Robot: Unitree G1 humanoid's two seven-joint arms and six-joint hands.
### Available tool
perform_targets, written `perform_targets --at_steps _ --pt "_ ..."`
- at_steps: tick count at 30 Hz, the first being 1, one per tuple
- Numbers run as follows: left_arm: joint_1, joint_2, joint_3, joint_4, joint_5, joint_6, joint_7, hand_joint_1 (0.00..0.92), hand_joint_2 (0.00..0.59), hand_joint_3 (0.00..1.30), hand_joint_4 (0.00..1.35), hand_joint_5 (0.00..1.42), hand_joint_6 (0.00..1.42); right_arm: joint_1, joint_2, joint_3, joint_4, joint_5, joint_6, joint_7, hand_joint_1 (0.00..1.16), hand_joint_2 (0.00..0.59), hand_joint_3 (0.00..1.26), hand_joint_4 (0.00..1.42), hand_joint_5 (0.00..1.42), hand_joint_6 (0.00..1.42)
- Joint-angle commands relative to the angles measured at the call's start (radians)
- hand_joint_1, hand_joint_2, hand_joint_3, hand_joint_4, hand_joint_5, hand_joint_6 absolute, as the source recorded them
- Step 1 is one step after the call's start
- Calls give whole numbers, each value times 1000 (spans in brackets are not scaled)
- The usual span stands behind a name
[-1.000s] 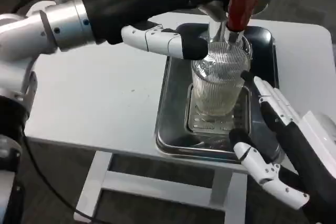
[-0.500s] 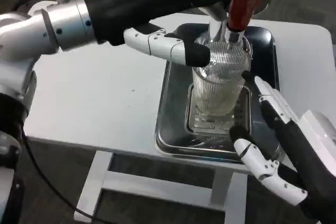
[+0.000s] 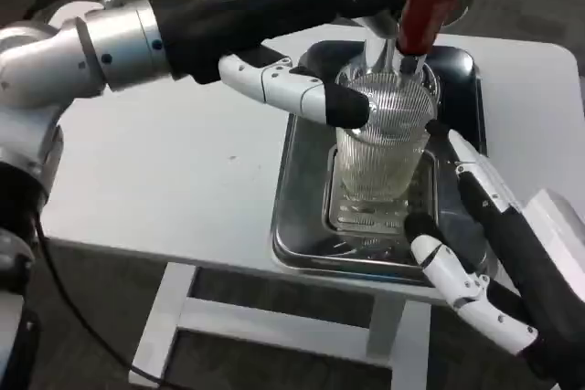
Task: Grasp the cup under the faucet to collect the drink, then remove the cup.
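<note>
Standing on the grate of the metal drip tray (image 3: 297, 184), the ribbed glass cup (image 3: 379, 148) is directly under the faucet (image 3: 402, 57), with pale drink in its lower part. The red tap handle (image 3: 422, 15) is above it, toward 12 o'clock. My left hand (image 3: 302, 89) comes in from 9 o'clock; its dark fingertip (image 3: 352, 109) lies against the upper wall of the cup, and the higher fingers reach toward the tap handle. I cannot tell if this hand really grips something. My right hand (image 3: 484, 253) is at about 4 o'clock from the cup, fingers spread apart and holding nothing; one fingertip (image 3: 437, 132) is just beside the glass wall. The tray sits on the white desk (image 3: 183, 171).
</note>
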Motion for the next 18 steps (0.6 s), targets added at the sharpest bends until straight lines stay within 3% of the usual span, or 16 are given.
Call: perform_targets --at_steps 1,18 --pt "57 13 -85 20 145 9 -68 0 29 62 0 12 272 9 3 -2 -9 11 24 -4 94 452 0 0 0 76" --pt "61 24 -101 5 144 -2 -67 0 22 61 0 0 272 5 -45 -20 -60 -65 62 11 79 451 0 0 0 49"
